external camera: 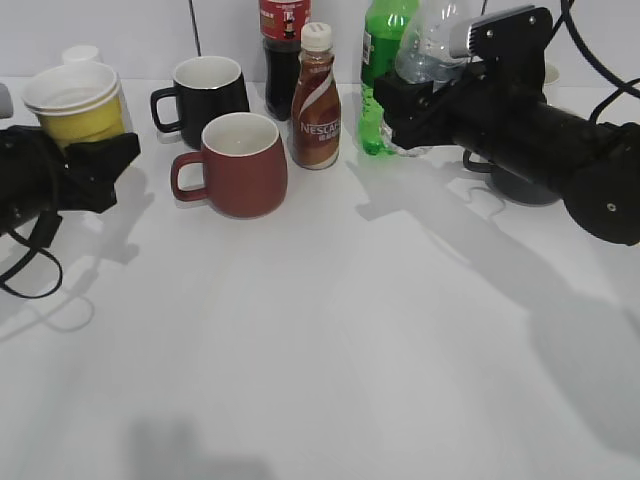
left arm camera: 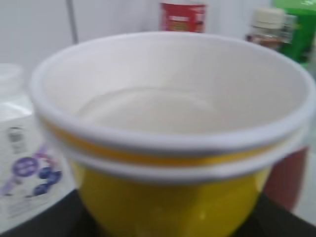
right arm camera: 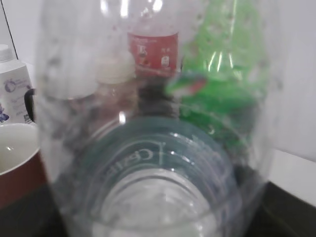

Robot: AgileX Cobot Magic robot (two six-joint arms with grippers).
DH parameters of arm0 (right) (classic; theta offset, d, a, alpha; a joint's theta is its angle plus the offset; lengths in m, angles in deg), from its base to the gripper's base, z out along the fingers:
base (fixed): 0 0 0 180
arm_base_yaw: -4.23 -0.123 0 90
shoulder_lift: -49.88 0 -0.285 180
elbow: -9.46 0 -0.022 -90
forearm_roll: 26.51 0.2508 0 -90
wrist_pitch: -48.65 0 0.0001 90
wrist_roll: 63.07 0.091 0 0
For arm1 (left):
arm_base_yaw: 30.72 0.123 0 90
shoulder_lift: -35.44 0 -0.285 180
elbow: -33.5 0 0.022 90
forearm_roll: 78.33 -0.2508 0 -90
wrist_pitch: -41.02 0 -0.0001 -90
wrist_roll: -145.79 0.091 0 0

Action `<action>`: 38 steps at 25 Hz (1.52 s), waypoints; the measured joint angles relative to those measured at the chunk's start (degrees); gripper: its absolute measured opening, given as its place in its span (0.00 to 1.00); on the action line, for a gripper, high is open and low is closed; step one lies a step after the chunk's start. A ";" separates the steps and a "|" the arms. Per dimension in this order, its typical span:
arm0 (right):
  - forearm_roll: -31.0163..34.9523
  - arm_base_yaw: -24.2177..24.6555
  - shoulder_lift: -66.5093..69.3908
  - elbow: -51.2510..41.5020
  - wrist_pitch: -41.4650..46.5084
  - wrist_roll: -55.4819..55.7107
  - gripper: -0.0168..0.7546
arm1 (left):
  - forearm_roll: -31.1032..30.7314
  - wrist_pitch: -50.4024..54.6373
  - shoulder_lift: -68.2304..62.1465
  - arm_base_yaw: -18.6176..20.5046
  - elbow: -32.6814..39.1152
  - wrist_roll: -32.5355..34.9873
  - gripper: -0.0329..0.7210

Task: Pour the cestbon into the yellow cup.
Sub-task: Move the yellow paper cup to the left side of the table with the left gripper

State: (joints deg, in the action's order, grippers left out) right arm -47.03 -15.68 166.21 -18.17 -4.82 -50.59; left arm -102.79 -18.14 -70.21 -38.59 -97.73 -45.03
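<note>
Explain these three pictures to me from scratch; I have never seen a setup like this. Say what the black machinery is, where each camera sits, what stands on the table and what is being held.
The black shapes are two robot arms working over a white table. The wide picture comes from a camera in front of the table; the two close-ups come from cameras on the arms' wrists.

The left end effector holds a small yellow cup with a white inside and rim, which fills the left wrist picture. The right end effector holds a small clear plastic water bottle, seen blurred and very close in the right wrist picture.

On the table stand a maroon handled mug, a black handled mug, a brown Nescafe bottle with a white cap, a dark cola bottle with a red label and a tall green soda bottle.
</note>
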 joint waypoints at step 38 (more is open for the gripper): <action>0.13 0.00 0.00 0.00 0.35 -1.98 0.62 | 6.45 -3.88 -20.98 0.46 -11.38 5.85 0.73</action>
State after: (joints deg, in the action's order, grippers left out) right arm -46.90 -15.68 166.21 -18.17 -4.47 -52.57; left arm -96.34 -22.02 -91.19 -38.13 -109.11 -39.18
